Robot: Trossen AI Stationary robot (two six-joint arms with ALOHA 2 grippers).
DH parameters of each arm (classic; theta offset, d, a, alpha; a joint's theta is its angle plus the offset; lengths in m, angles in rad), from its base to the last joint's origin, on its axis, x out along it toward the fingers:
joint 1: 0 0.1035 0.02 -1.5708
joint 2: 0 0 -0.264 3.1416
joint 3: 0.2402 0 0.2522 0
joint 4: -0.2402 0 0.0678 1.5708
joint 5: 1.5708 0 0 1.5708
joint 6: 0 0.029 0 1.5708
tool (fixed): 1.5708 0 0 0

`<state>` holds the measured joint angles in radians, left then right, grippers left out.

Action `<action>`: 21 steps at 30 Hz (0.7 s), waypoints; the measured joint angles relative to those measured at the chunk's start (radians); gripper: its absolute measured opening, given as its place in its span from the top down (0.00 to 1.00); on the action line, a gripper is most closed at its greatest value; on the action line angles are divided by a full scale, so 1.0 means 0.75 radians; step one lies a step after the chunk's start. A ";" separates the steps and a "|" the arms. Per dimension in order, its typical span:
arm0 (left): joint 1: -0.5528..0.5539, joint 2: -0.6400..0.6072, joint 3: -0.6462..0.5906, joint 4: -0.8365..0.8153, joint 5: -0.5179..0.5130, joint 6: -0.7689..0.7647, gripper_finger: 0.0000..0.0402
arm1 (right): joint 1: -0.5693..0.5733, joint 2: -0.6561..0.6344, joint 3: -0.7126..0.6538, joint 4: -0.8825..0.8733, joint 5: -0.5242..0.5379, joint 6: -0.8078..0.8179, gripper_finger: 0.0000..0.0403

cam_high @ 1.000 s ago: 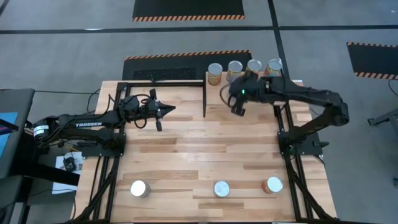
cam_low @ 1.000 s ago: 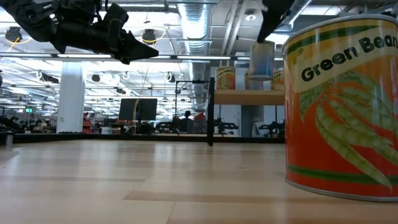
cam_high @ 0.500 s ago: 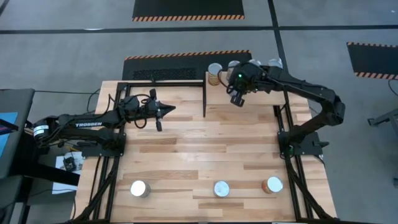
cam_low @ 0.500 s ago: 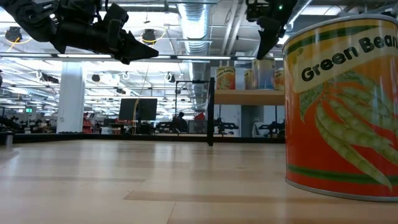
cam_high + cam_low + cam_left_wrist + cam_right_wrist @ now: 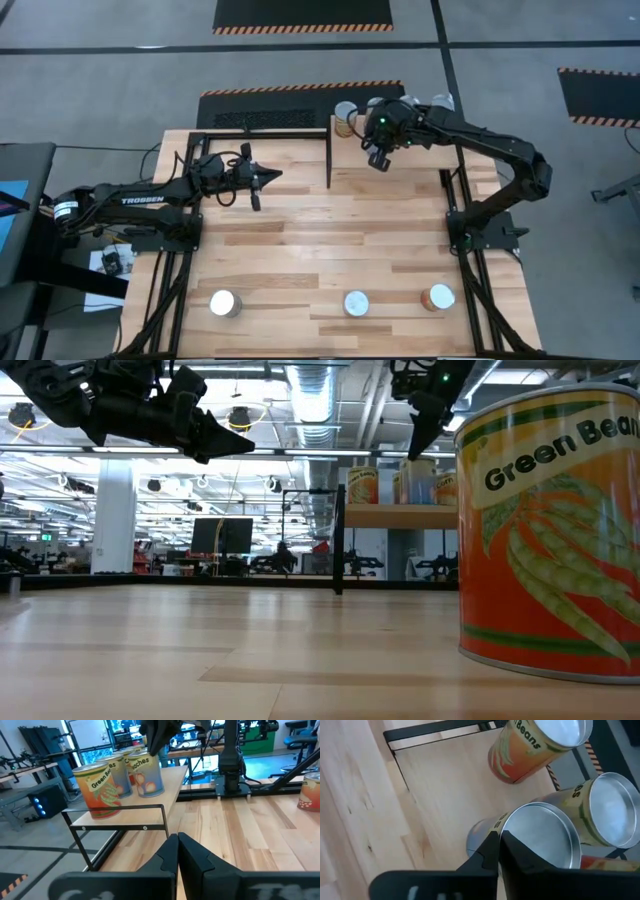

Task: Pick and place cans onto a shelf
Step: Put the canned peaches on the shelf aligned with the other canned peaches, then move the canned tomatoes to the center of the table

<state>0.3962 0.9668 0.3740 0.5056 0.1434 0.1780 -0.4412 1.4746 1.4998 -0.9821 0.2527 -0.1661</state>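
The right gripper (image 5: pixel 377 158) hangs just over the shelf (image 5: pixel 167 784), jaws together and empty, close above the lid of a blue can (image 5: pixel 538 838) there; a careless sweep could tip that can into its neighbours, judging by how tightly they stand. Five cans are on the shelf, three wait on the desk (image 5: pixel 300 250) well away. The left gripper (image 5: pixel 262 180), jaws together, idles beside the shelf.
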 joint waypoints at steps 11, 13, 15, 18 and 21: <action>0.000 0.000 0.000 -0.001 -0.001 -0.005 1.00 | 0.041 -0.002 0.033 0.083 0.091 -0.071 0.72; 0.000 0.000 0.000 -0.006 0.000 -0.005 1.00 | 0.061 -0.003 0.065 0.078 0.091 -0.080 0.70; 0.000 0.000 0.000 -0.017 -0.001 -0.005 1.00 | 0.085 -0.005 0.090 0.055 0.091 -0.104 0.69; 0.000 0.000 0.000 -0.038 -0.001 -0.004 1.00 | 0.120 -0.034 0.089 0.053 0.122 -0.138 0.73; 0.000 0.000 0.000 -0.054 0.000 0.000 1.00 | 0.153 -0.086 0.040 0.095 0.144 -0.153 0.82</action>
<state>0.3961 0.9668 0.3740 0.4652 0.1432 0.1780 -0.3261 1.4098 1.5296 -0.9111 0.3604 -0.2807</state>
